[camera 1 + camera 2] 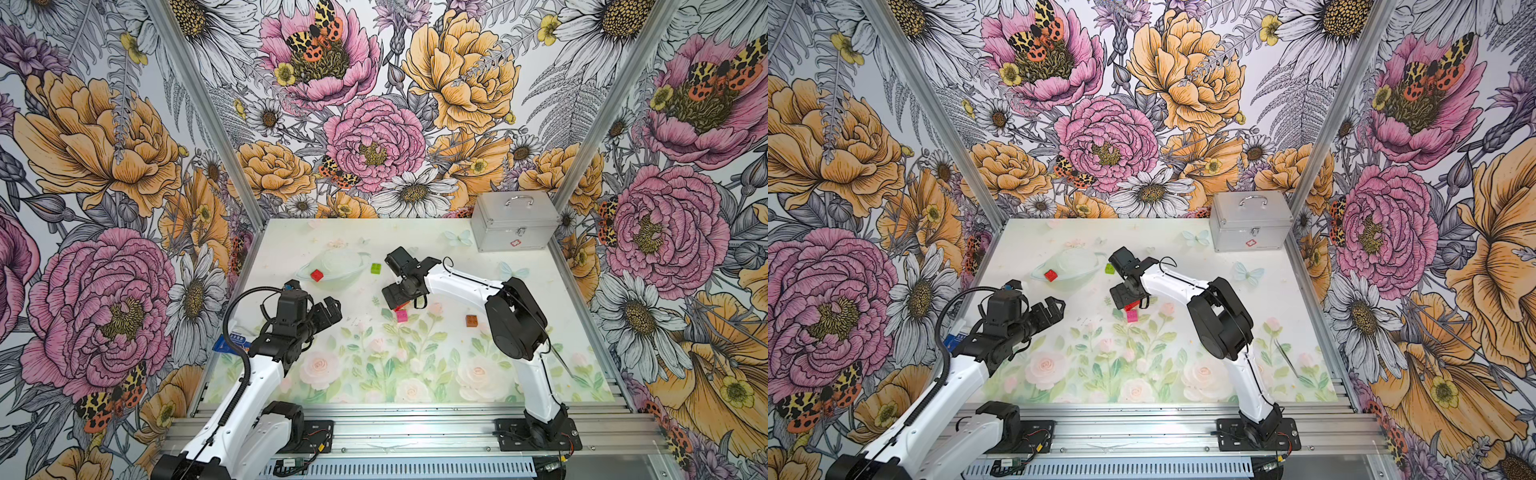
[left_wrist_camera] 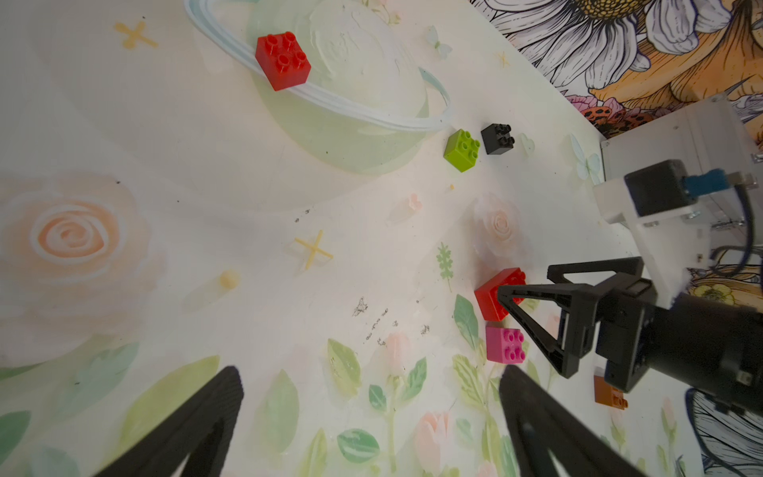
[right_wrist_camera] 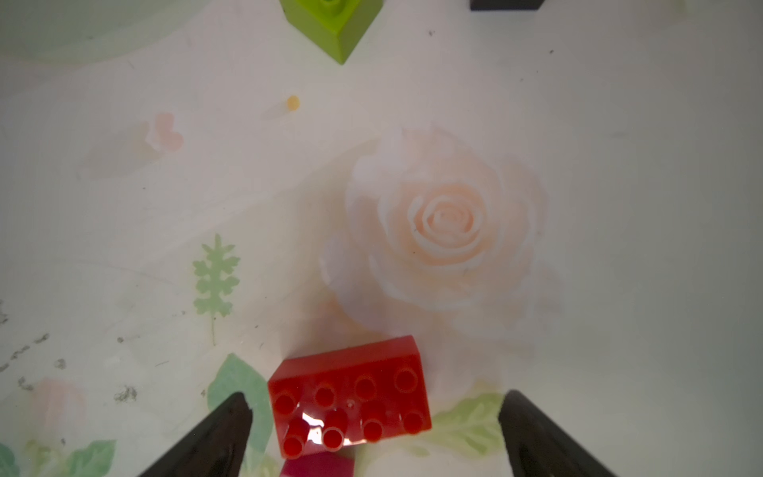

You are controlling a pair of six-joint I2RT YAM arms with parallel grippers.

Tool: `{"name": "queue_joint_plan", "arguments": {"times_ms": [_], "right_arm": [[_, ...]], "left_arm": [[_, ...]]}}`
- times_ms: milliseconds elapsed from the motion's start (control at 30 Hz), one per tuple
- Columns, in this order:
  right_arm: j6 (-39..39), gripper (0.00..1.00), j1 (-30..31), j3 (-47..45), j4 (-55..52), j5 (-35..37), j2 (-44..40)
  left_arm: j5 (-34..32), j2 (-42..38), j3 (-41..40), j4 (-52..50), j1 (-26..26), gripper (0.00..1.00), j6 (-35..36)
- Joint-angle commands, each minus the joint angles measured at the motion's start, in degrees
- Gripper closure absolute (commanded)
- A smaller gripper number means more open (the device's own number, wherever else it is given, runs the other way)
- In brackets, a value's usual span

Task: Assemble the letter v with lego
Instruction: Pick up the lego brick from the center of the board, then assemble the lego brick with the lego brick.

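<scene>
Now my right gripper (image 3: pixel 377 398) is spread wide astride the long red brick (image 2: pixel 491 299), gripping nothing; the pink brick (image 2: pixel 504 345) sits just beside that brick. My left gripper (image 2: pixel 369 371) gapes wide too.

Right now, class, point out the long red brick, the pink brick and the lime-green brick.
long red brick (image 3: pixel 349 402): right wrist view, middle of its studded top.
pink brick (image 2: pixel 504 345): left wrist view, middle of its studded top.
lime-green brick (image 1: pixel 375 268): in a top view, its top face.
</scene>
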Motion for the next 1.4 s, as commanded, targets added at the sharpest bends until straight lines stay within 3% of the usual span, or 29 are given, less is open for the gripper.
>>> {"name": "queue_joint_plan", "arguments": {"times_ms": [0,633,833,1067,1367], "right_arm": [[-2.03,0.05,-0.03,2.99,-1.74,-1.26,1.73],[1.54,0.37,0.18,4.57,-2.00,-0.01,4.01],[10.33,0.51,1.76,7.34,-6.84,3.38,0.96],[21.15,0.53,5.27,5.08,-9.40,8.23,-4.74],[23.36,0.55,7.76,1.30,-9.32,9.25,-3.50]], "left_arm": [[0.07,-0.10,-0.72,-0.29,0.71,0.01,0.91],[-1.14,0.43,-0.94,-0.55,0.97,0.01,1.06],[-1.29,0.43,-1.03,-0.70,1.15,0.01,0.84],[-0.94,0.34,-1.24,-0.82,1.46,0.01,0.44],[-0.65,0.18,-1.58,-1.06,1.58,0.01,0.18]]}}
